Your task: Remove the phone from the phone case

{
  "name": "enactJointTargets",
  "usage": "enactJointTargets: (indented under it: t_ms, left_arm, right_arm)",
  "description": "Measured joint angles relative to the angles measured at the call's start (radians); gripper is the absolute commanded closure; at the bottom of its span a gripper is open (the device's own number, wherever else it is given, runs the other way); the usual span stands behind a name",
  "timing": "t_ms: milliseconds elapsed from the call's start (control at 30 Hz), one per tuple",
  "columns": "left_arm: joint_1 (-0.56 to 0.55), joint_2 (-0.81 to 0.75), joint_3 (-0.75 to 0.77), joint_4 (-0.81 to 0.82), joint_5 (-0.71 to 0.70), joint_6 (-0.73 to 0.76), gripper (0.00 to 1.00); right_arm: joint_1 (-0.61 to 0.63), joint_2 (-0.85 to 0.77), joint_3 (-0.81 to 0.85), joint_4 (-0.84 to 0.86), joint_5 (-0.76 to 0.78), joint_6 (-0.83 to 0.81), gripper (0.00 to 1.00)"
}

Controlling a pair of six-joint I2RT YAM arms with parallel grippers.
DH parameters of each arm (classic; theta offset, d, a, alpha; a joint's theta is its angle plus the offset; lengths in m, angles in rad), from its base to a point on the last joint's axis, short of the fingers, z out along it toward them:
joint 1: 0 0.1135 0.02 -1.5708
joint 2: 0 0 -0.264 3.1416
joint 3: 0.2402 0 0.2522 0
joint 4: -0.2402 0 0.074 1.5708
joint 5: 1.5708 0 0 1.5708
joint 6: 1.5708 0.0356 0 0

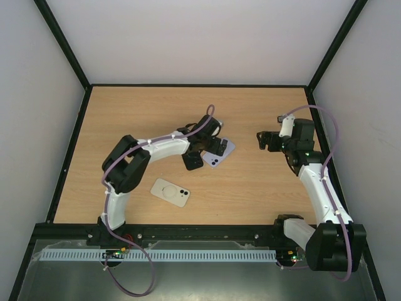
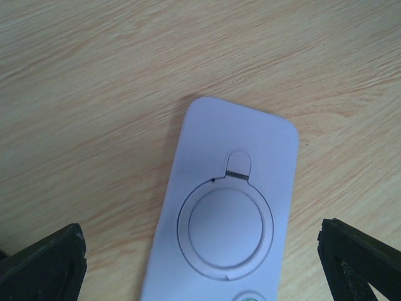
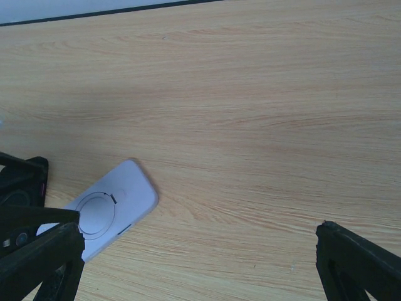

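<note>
**Left pincer spread wide over the lavender case**

The wooden table [image 1: 263, 194] carries everything. The left arm [image 1: 156, 149] bends at the elbow and reaches to mid-table. The right arm [image 1: 316, 182] runs up the right side with its wrist turned leftward. A white phone-shaped slab [image 1: 170, 192] lies near the left arm's base, apart from the rest. The left gripper [image 2: 200, 257] is open, one finger on each side of the lavender phone case [image 2: 238, 157], and neither finger touches it. The case lies back-up at mid-table, hiding any phone inside. The right gripper [image 3: 200, 257] also gapes, over bare wood and well apart. A round ring [image 2: 224, 229] lies flat on the case's back.
</note>
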Motion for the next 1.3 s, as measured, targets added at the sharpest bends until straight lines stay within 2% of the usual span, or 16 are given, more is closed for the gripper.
enactJointTargets:
  t_ms: [300, 633, 967, 1200, 1300]
  left_arm:
    - [0.0, 0.163, 0.202, -0.109, 0.046, 0.103, 0.0]
    - [-0.024, 0.204, 0.204, -0.154, 0.089, 0.134, 0.0]
    - [-0.101, 0.203, 0.206, -0.233, -0.066, 0.152, 0.0]
    - [-0.105, 0.199, 0.213, -0.288, -0.087, 0.116, 0.01]
    - [-0.105, 0.198, 0.213, -0.3, -0.086, 0.106, 0.06]
  right_arm:
    - [-0.004, 0.0, 0.0, 0.0, -0.003, -0.005, 0.03]
    - [-0.004, -0.009, -0.001, 0.0, -0.003, -0.006, 0.03]
    - [-0.004, -0.028, -0.01, 0.0, -0.002, -0.008, 0.03]
    - [-0.004, -0.032, -0.012, 0.0, -0.002, -0.008, 0.02]
    - [-0.004, -0.036, -0.012, 0.0, -0.001, -0.008, 0.02]
